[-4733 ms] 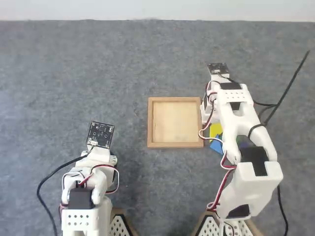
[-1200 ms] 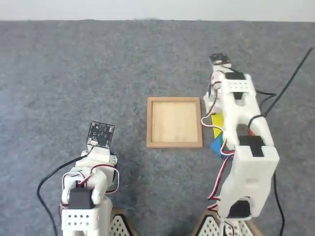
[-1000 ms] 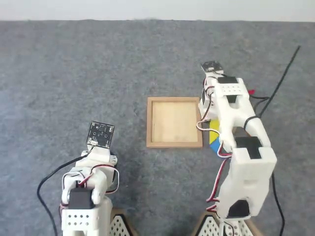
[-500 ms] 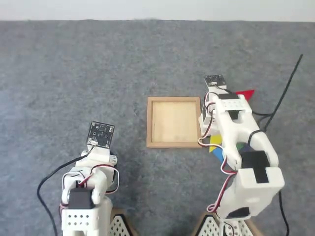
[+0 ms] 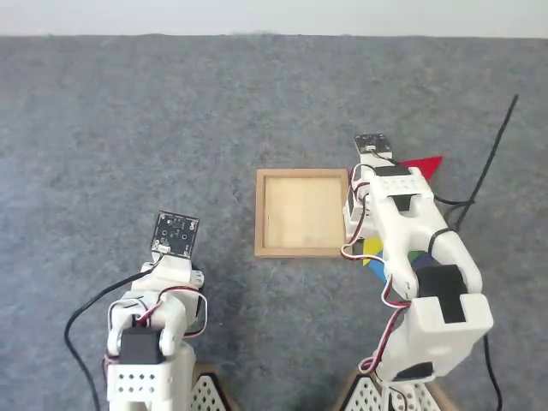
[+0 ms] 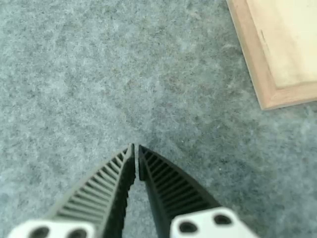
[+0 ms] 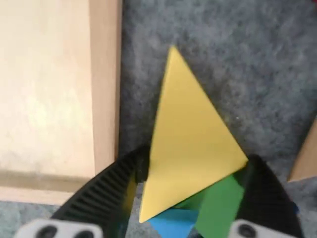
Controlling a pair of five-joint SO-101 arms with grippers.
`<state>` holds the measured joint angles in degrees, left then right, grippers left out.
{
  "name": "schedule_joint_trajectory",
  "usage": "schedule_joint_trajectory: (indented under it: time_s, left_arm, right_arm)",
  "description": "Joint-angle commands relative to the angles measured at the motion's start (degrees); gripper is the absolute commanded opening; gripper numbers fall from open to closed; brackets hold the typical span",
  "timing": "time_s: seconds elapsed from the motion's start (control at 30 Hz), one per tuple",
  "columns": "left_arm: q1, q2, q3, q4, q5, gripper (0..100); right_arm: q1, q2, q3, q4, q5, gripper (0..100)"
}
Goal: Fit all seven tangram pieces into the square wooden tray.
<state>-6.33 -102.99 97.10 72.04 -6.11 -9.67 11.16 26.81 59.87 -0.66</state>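
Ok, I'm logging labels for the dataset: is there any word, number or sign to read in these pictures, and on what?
None can be read.
The tray, the yellow piece, the red piece and the mat bear no print.
Any marks on the board atop the left arm are too small to read.
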Motion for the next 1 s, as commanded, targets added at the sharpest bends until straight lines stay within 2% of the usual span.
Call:
schedule_joint_trajectory:
  time_s: [0.0, 0.37, 0.53, 0.8, 0.97]
  left_arm:
    - [-0.2, -1.1, -0.7, 0.3, 0.5, 1]
    - [-0.2, -1.1, -0.7, 0.3, 0.5, 1]
    - [-0.2, -1.1, -0.7, 0.3, 0.5, 1]
    - [-0.2, -1.1, -0.7, 0.3, 0.5, 1]
    - [-0.2, -1.1, -0.7, 0.3, 0.5, 1]
  right_arm:
    - [-1.4, -1.9, 0.3, -0.9, -0.6, 18.4]
    - [-0.9, -2.6, -6.7, -1.0, -0.1, 18.0]
    - [-1.1, -2.1, -10.7, 2.3, 6.0, 18.7]
    - [-0.9, -2.0, -11.1, 2.4, 6.5, 34.0]
    - [-1.0, -1.8, -11.1, 0.6, 8.1, 35.8]
